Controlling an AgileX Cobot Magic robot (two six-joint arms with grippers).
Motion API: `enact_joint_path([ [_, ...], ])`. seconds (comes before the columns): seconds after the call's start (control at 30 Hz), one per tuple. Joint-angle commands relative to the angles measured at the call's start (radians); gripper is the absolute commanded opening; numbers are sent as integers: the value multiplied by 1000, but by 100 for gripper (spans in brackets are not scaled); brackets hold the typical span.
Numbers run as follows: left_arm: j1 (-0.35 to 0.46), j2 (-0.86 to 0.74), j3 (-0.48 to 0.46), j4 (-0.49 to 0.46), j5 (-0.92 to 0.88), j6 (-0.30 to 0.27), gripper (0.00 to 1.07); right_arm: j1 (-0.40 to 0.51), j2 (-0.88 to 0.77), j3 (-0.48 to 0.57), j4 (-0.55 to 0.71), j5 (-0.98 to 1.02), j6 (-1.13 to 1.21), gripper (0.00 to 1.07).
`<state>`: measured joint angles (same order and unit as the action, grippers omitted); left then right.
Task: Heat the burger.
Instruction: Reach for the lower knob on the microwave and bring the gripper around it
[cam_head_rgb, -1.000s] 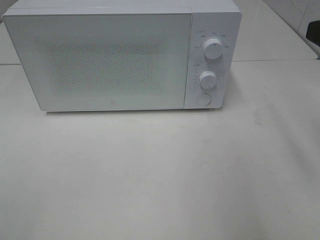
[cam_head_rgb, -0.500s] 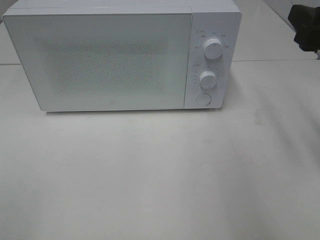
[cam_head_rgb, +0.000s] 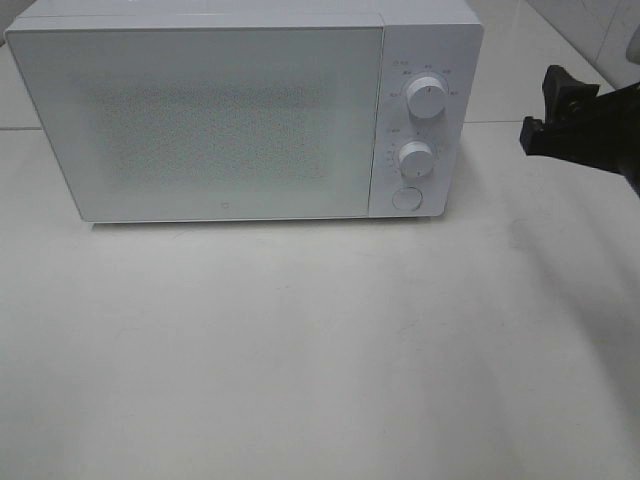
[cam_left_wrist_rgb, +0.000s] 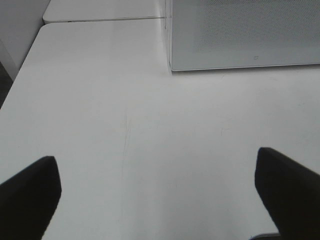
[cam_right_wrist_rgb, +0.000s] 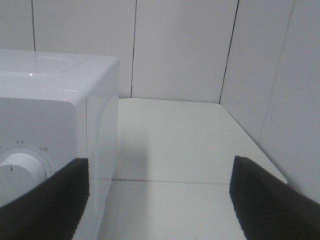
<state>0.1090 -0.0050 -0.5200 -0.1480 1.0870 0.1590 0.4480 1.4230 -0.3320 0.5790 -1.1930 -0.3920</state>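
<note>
Shut microwave (cam_head_rgb: 230, 120) is sitting on the white table (cam_head_rgb: 300, 350) — the burger is not showing in any view, so its place cannot be told.
The right gripper (cam_head_rgb: 545, 112) is hovering beside the microwave's dial end, jaws standing wide and empty — the left gripper (cam_left_wrist_rgb: 157, 197) is hanging over the table, spread wide too.

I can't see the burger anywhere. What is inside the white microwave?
Nothing inside shows. The white box-shaped microwave is shut, and its speckled white door hides the chamber, so whether a burger is inside cannot be told.
</note>
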Motion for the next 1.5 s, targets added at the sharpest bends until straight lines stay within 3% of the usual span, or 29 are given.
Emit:
enact_joint_path([
  [0.03,4,-23,2,0,-12,-3,98,53,33,0,91,-117,-27,75],
  [0.2,4,-23,2,0,-12,-3,98,168,118,-1,201,-208,-29,75],
  [0.37,4,-22,2,0,-12,-3,98,217,162,-12,234,-206,-27,75],
  [0.77,4,-17,2,1,-12,-3,98,349,242,-85,468,-209,-45,75],
  [1.13,4,-17,2,1,-12,-3,98,417,319,-173,486,-208,-134,75],
  [1.5,4,-17,2,1,-12,-3,98,420,433,-286,504,-210,26,76],
])
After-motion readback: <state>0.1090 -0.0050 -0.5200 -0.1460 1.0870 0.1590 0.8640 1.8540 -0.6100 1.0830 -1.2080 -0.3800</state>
